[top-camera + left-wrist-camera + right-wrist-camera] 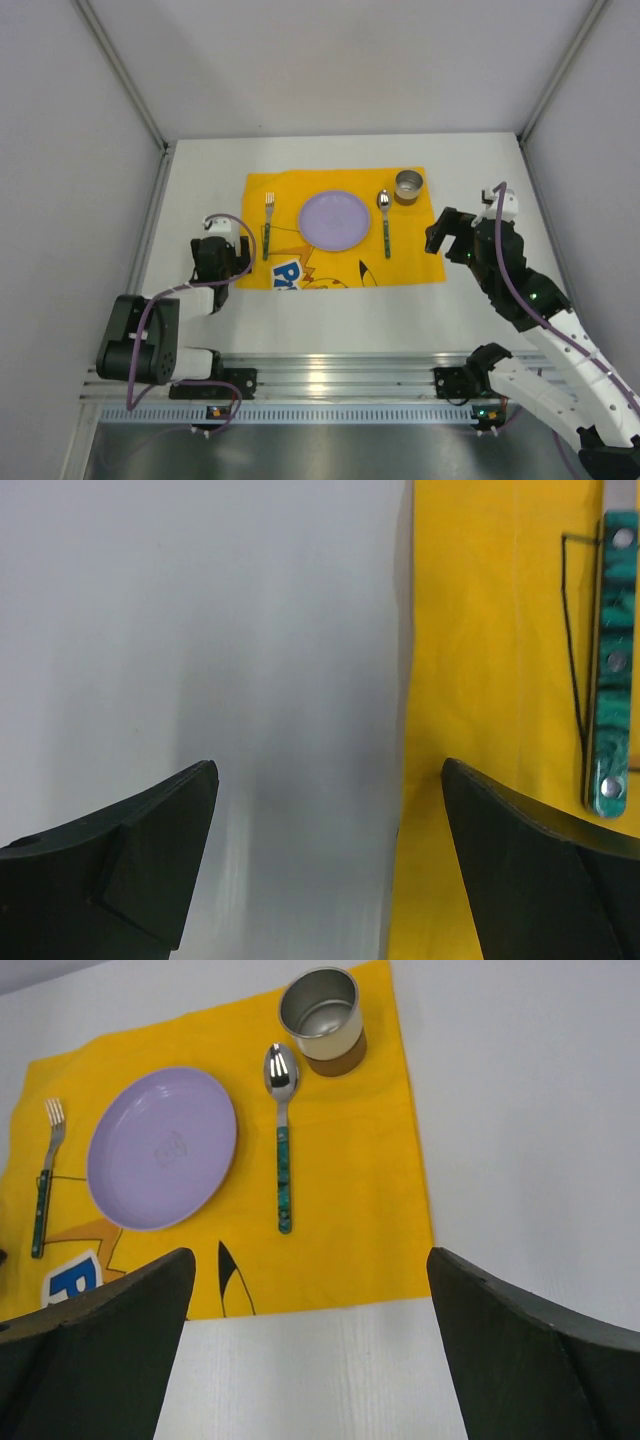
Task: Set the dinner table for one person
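One place setting lies on the white dinner table (480,165), with both grippers spread wide and holding nothing.
The left gripper (328,770) hangs over the left edge of the yellow placemat (412,235), its jaws apart, just beside the green-handled fork (268,226). Then come the lilac plate (334,219), the spoon (385,226) and, at the mat's far right corner, a metal cup (409,185). The right gripper (310,1255) hovers near the mat's right edge, empty.
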Available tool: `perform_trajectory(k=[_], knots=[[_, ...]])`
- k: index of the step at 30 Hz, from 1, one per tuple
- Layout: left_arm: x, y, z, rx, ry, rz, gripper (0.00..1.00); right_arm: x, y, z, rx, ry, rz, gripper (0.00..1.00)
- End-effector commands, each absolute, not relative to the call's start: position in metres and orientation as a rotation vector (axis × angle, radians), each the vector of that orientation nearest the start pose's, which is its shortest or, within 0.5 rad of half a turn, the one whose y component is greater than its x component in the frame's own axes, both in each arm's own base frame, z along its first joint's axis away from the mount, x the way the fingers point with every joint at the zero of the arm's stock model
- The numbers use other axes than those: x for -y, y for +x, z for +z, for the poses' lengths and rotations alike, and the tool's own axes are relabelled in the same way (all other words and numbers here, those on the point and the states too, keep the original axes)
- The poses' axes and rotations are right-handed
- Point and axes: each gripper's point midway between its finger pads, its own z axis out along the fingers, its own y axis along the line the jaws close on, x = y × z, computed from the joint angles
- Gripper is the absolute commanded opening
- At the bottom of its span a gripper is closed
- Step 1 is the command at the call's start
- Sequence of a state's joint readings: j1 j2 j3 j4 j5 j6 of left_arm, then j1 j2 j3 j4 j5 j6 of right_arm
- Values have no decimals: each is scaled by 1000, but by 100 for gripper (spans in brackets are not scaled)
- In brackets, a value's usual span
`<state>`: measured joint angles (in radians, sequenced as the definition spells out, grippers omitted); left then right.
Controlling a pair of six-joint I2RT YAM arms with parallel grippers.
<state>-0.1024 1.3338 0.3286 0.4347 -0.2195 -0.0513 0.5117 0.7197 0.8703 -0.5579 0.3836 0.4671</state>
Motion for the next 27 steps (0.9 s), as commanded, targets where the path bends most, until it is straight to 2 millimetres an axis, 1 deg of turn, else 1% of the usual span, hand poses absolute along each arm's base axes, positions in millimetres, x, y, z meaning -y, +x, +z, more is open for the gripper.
perform_trajectory(k=[1,3,4,5,6,7,8,9,10,11,12,13,14,15,16,17,18,19,20,21,22,23,25,26,27], knots=[[-3,381,86,-1859,-77,140,99,-75,259,255,-1873,321,253,100],[-1,396,92,-1834,-47,122,99,-63,259,242,-1874,362,183,100],[0,401,84,-1851,-38,119,99,-58,260,237,-1871,385,154,100],[2,411,85,-1845,-64,71,99,-44,260,226,-1863,435,70,100],[3,417,84,-1810,-48,72,99,-28,261,214,-1843,525,-27,100],[2,414,82,-1815,-55,70,99,-28,261,211,-1850,533,-29,100],[-3,411,79,-1834,-94,69,99,-19,261,205,-1838,555,-95,100],[-3,407,79,-1831,-96,65,99,-16,264,200,-1842,552,-139,100],[-2,403,82,-1800,-88,58,99,-16,268,199,-1839,526,-164,100],[0,393,87,-1728,-81,33,99,-14,270,189,-1842,505,-194,100],[1,388,92,-1659,-58,34,98,-19,281,196,-1781,511,-154,100],[3,386,90,-1649,-36,24,98,-20,284,192,-1772,463,-175,100],[2,385,90,-1680,-58,16,99,-20,283,173,-1785,418,-192,100],[-1,391,80,-1752,-77,30,99,-28,295,193,-1668,416,-105,100],[-2,396,87,-1713,-75,37,99,-29,296,191,-1654,310,-149,100],[-2,394,86,-1699,-70,38,99,-37,297,172,-1665,207,-118,100],[-2,391,85,-1698,-71,42,99,-39,300,165,-1665,146,-126,100],[-2,392,85,-1701,-70,41,99,-40,305,167,-1638,94,-141,100],[-2,391,84,-1710,-73,38,99,-36,308,156,-1665,46,-169,100],[-2,393,84,-1716,-73,39,99,-34,311,140,-1707,13,-202,100],[-1,393,85,-1713,-73,36,99,-31,318,147,-1663,15,-204,100],[-2,393,84,-1714,-72,37,99,-23,321,139,-1665,10,-210,100],[-2,392,84,-1714,-73,36,99,-18,328,125,-1671,-13,-210,100],[-2,392,84,-1714,-73,39,99,-17,340,145,-1580,-11,-175,100],[-2,392,83,-1716,-73,36,99,-16,347,136,-1598,-60,-199,100]])
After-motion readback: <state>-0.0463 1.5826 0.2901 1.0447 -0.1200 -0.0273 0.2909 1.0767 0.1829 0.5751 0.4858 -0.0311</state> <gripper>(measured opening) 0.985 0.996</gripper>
